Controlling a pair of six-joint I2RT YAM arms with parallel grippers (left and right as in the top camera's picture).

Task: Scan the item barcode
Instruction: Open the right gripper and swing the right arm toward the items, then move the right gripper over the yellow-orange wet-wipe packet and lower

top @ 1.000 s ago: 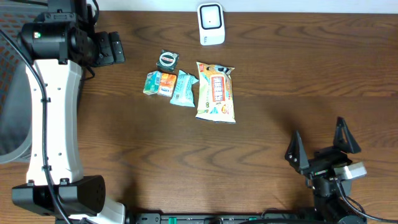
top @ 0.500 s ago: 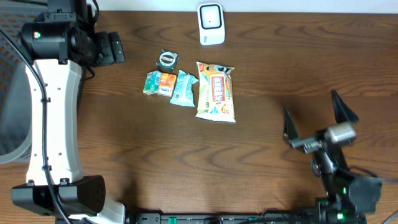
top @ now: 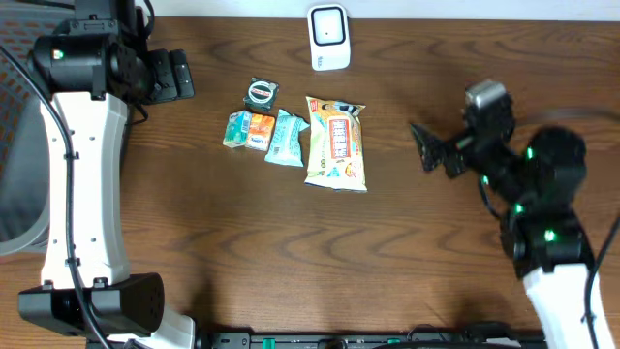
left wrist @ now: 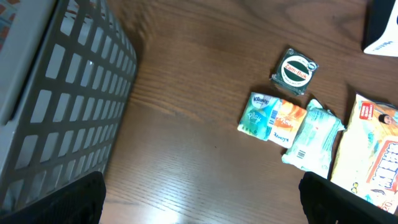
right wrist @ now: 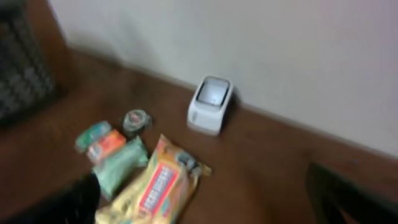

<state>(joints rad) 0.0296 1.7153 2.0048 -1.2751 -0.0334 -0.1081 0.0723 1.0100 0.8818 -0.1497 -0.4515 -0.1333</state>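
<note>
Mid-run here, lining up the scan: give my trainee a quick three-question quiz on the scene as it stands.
1. True or false: the right gripper holds the yellow pack.
2. The scanner stands: A. beyond the yellow pack, apart from it; B. on the yellow pack; C. in the right gripper.
3. Fill in: the left gripper is ____.
Key: 1 false; 2 A; 3 open.

overhead: straight down | left wrist: steep, close | right wrist: low, slanting (all share the yellow packet (top: 336, 142))
</note>
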